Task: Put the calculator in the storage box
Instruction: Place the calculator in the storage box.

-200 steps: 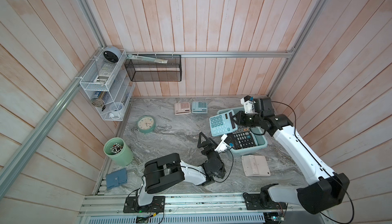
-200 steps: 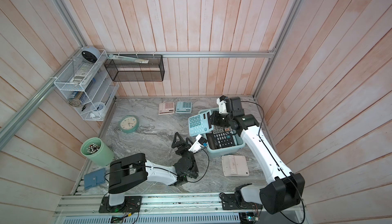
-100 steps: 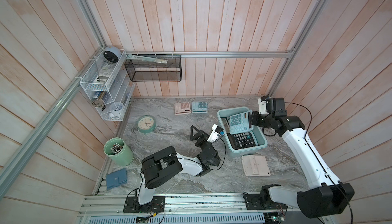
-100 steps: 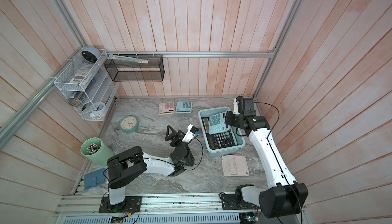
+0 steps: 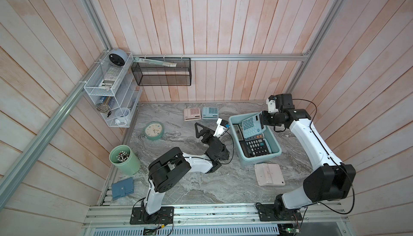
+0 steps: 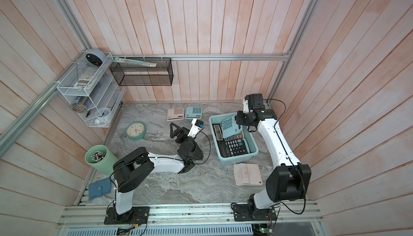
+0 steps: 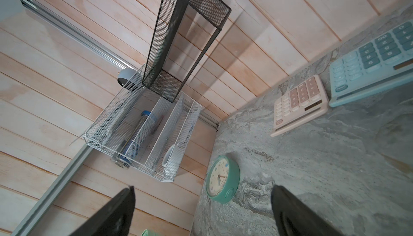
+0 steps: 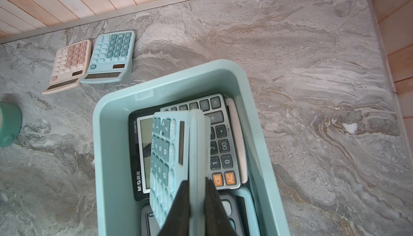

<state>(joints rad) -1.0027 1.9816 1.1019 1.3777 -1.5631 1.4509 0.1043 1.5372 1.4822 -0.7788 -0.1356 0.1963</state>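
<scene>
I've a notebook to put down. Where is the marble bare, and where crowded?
Bare: the front strip between the left arm's base and the face-down pink calculator; also between the clock and pen cup. Crowded: the storage box, stacked with calculators.

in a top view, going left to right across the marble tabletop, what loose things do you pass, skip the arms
green pen cup → mint round clock → pink calculator → teal calculator → storage box. Left out for overlap: blue wallet, pale calculator lying back up.
</scene>
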